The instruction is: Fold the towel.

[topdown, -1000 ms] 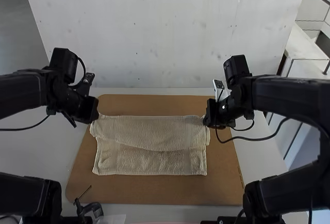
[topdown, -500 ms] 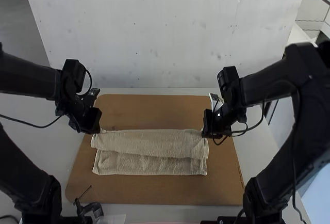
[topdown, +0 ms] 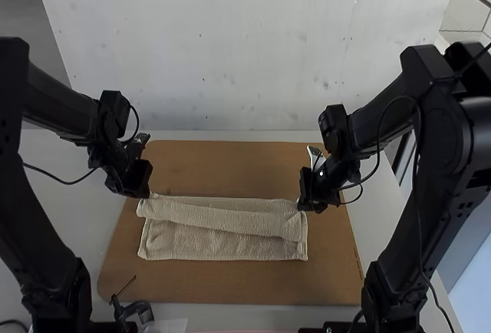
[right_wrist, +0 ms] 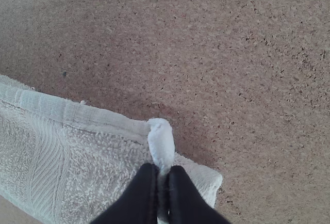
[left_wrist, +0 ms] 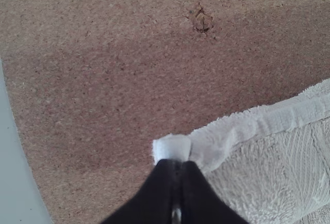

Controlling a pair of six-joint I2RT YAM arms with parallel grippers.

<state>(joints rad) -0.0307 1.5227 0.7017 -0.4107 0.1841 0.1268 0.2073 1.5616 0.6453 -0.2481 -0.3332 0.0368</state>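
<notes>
A beige towel [topdown: 222, 242] lies on a brown board, its far part folded over toward the arms as an uneven flap. At the towel's far left corner is my left gripper [topdown: 146, 193]; my right gripper [topdown: 303, 207] is at the far right corner. In the left wrist view, the left gripper [left_wrist: 176, 168] is shut on a corner of the towel [left_wrist: 268, 167]. The right wrist view has the right gripper [right_wrist: 162, 173] shut on a pinched bit of the towel [right_wrist: 98, 157] near its corner.
The brown board [topdown: 230, 283] lies on a white table [topdown: 57, 218]. A small black clamp-like item [topdown: 134, 310] stands near the board's front left edge. Bare board extends beyond the towel's far edge.
Both grippers have come down and nearer the arm bases, drawing the towel's far edge with them. The right one has also shifted slightly left, and the flap looks narrower and slanted.
</notes>
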